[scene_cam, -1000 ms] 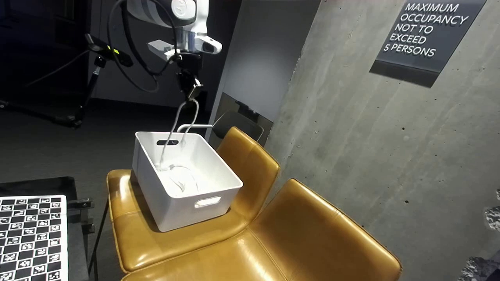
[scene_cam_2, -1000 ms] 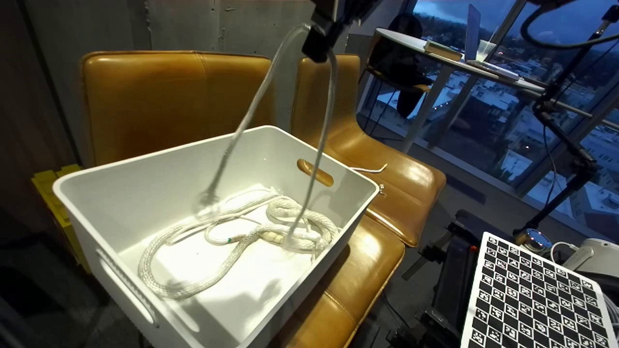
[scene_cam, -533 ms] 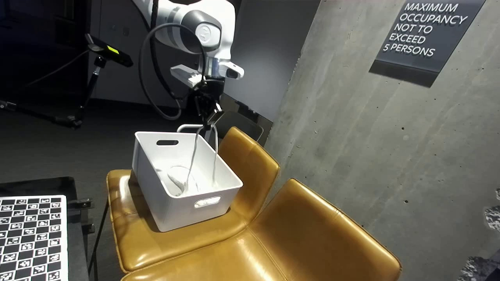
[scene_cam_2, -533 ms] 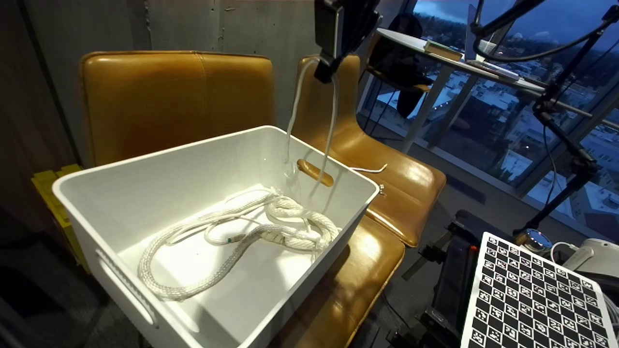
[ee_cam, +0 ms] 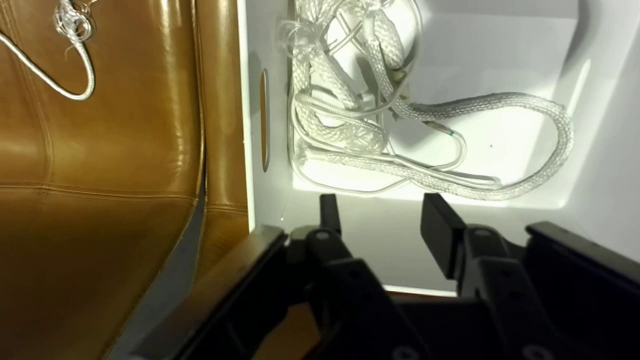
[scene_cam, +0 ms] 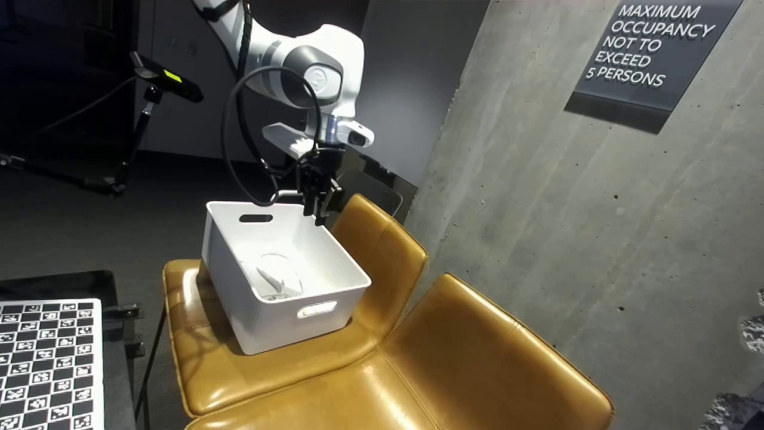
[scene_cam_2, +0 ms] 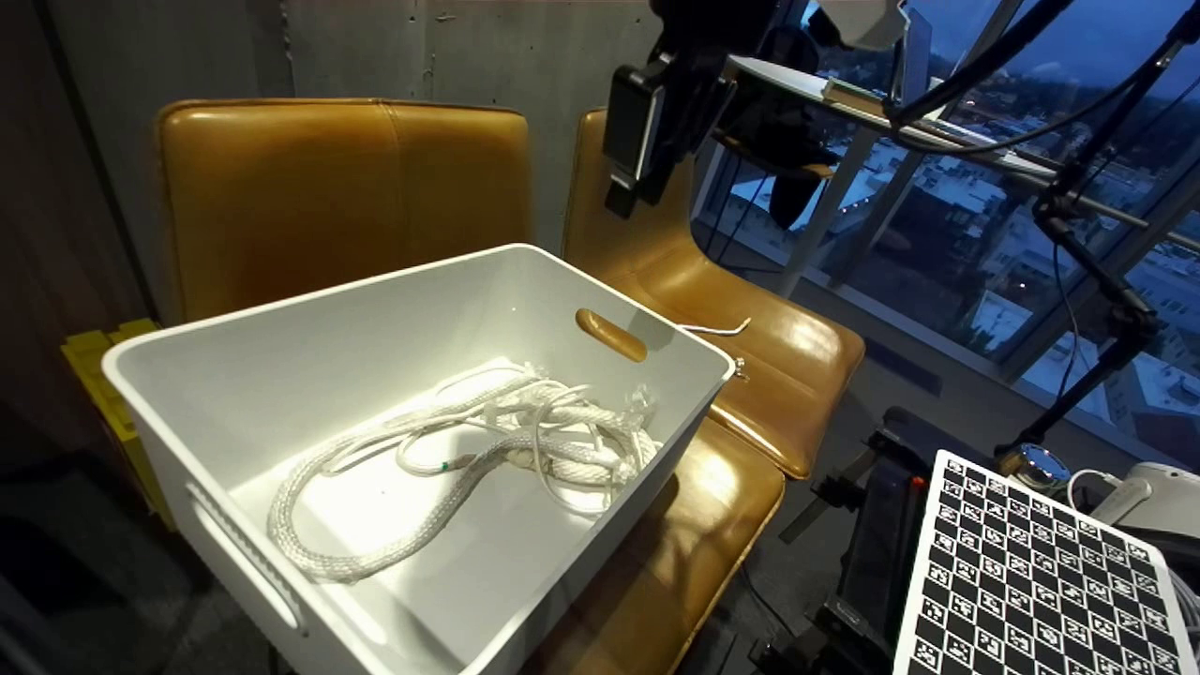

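The black two-fingered pincer [ee_cam: 382, 222] is hanging, fingers pointing down, over one long side of a white rectangular plastic bin [scene_cam_2: 328, 366]. Its jaws are standing spread, and in the wrist view the bin's pale inner side is showing through the gap between the fingertips. Below the pincer and clearly apart from it, a loose tangle of white braided rope and cord [scene_cam_2: 562, 450] is lying on the floor of the bin. A thicker white rope [ee_cam: 500, 100] is curving out of that tangle in a wide bend. Directly above the pincer, the white robot arm [scene_cam: 346, 65] is bending down. Underneath the pincer, a tan leather chair [scene_cam: 203, 358] is carrying the bin on its seat. To the left of the pincer in the wrist view, a second tan leather chair [ee_cam: 125, 125] is standing alongside, and a thin white cord with a frayed clump [ee_cam: 74, 27] is lying on it. Well away from the pincer, a grey concrete wall [scene_cam: 537, 227] is rising behind the chairs, and a black-and-white patterned board [scene_cam_2: 1041, 572] is showing in both exterior views.
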Robot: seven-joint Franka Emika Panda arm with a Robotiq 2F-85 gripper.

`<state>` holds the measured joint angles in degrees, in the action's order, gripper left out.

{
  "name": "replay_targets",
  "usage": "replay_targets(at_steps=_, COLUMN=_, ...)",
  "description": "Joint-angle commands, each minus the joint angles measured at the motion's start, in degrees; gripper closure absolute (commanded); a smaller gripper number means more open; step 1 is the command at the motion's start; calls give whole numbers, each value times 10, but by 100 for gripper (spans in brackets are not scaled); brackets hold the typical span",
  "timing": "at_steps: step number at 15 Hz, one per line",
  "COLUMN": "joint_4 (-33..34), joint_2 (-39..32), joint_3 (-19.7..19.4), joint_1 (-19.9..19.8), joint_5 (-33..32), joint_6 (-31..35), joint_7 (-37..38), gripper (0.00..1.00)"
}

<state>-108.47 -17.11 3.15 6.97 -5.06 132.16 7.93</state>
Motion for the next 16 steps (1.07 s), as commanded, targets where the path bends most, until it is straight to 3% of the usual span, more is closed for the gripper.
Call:
replay_targets(at_steps=1, joint_4=-13, joint_2=5, joint_3=-16, joint_1=-31, joint_5=7, joint_6=8, joint_7=-40, gripper=21)
replay_targets(at_steps=4, joint_4=-12, joint_2=-14, joint_3=-44, joint_1=-82, joint_5=23, joint_6=13, joint_7=-87, gripper=1)
replay_targets(at_steps=11, joint_4=13, joint_2=-108, joint_3=-91, joint_1=-201, joint_5=65, joint_6=18, joint_7=-186, gripper=0)
replay_targets(at_steps=16, joint_4=46, joint_2=-190, joint_3=-105, joint_1=-249, joint_5=65, joint_6=43, joint_7=-198, gripper=0)
